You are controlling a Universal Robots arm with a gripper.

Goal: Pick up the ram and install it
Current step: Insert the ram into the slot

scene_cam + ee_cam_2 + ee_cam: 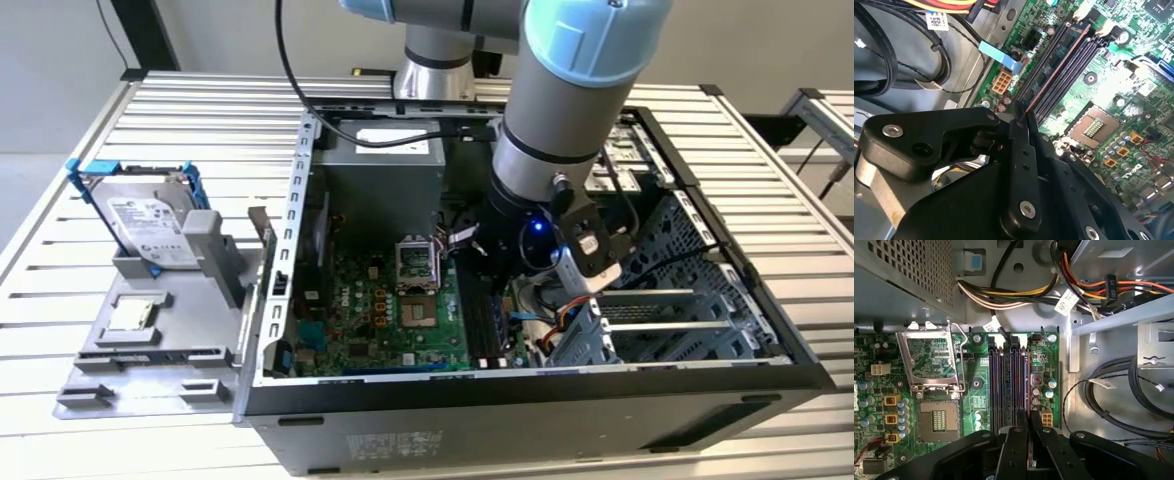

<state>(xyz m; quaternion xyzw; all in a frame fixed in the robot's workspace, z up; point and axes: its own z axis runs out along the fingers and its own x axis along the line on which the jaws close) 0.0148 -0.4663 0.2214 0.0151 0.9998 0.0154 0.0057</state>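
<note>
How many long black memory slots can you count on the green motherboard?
4, side by side next to the processor socket: one pair, slot and slot, then a second pair, slot and slot. The hand hides their near ends.

Slatted metal counter [747, 150] carries open computer case [534, 420]; grey panel [154, 345] with blue-framed hard drive [140, 215] at exterior view's left

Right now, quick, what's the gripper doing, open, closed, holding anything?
Gripper: closed on the ram, holding it edge-down over the motherboard's black slots inside the computer case.
</note>
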